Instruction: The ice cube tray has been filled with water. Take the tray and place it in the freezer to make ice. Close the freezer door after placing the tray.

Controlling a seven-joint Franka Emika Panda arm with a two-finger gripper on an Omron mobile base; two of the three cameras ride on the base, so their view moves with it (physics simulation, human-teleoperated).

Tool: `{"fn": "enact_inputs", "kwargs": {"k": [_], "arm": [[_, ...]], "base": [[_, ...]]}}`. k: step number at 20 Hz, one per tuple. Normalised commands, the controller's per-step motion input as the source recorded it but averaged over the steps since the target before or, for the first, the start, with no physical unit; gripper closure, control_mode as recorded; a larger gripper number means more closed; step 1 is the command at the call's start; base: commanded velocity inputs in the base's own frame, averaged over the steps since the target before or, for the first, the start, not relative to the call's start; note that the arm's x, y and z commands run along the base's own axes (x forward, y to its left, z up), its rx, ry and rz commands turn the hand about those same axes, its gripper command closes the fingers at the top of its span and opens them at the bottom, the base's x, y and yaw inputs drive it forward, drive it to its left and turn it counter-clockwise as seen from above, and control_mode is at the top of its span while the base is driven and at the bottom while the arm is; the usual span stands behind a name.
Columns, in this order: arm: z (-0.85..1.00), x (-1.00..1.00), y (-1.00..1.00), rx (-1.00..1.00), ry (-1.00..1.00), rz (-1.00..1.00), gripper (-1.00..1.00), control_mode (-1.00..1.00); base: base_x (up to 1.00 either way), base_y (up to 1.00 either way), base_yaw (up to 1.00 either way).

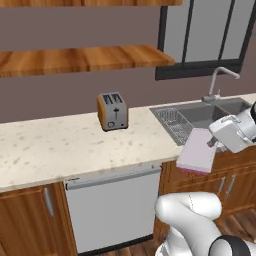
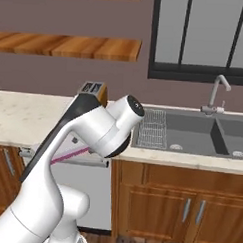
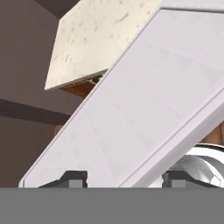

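Note:
The ice cube tray [image 1: 196, 150] is a pale lavender-white slab with a magenta lower edge. It hangs tilted in the air in front of the counter edge, just left of the sink. My gripper [image 1: 211, 143] is shut on its right end. In the hand view the tray [image 3: 144, 96] stretches away from the gripper [image 3: 124, 177], with one dark fingertip [image 3: 73, 178] on each side of it. In the right base view only the tray's thin magenta edge [image 2: 69, 154] and part of its pale face show behind my arm. The freezer and the freezer door are out of view.
An orange-sided toaster [image 1: 112, 111] stands on the speckled counter [image 1: 55, 145]. The steel sink [image 1: 200, 116] with its faucet [image 1: 219, 80] lies to the right. A dishwasher front [image 1: 115, 207] and wooden cabinets [image 2: 185, 206] sit below; wooden shelves [image 1: 75, 57] hang above.

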Motion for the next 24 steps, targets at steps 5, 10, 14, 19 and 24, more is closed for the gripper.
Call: {"fn": "enact_inputs", "kwargs": {"k": [5,10,14,19,24], "arm": [[0.00,0.00,0.00,0.00,0.00,0.00,1.00,1.00],[0.00,0.00,0.00,0.00,0.00,0.00,1.00,1.00],[0.00,0.00,0.00,0.00,0.00,0.00,1.00,1.00],[0.00,0.00,0.00,0.00,0.00,0.00,1.00,1.00],[0.00,0.00,0.00,0.00,0.00,0.00,1.00,1.00]], "base": [[-1.00,-0.38,-0.26],[-0.96,-0.31,-0.33],[-0.89,-0.29,-0.40],[-0.79,-0.32,-0.49],[-0.61,-0.20,-0.54]]}}
